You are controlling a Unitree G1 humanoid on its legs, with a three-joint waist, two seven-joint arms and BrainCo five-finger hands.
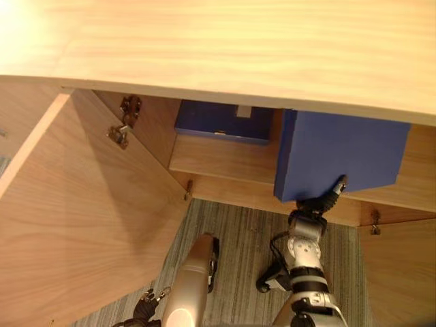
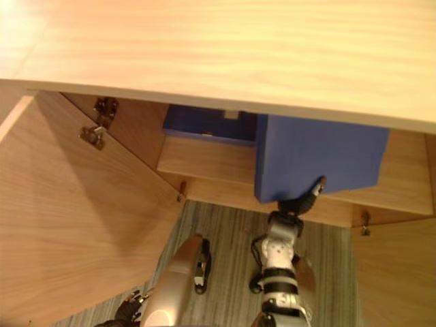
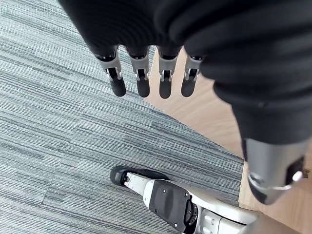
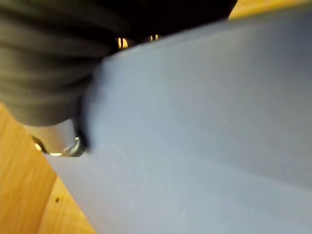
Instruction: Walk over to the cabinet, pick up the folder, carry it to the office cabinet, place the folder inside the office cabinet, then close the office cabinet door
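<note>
The cabinet's pale wooden top (image 1: pixel 238 48) hides the upper part of the upright blue folder (image 1: pixel 340 153) and most of a darker blue folder (image 1: pixel 221 122) at the back of the shelf (image 1: pixel 218 160), the right hand (image 1: pixel 320 202) is partly hidden behind the upright folder, and the open wooden door (image 1: pixel 82 225) runs off the left edge.

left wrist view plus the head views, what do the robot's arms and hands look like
The left hand has a black ribbed cover over its back and wrist, and a row of silver fingers ending in rounded dark tips. The left arm is almost out of view. The right arm is silver-grey with dark bands between segments, and the right hand wears the same dark ribbed cover.
</note>
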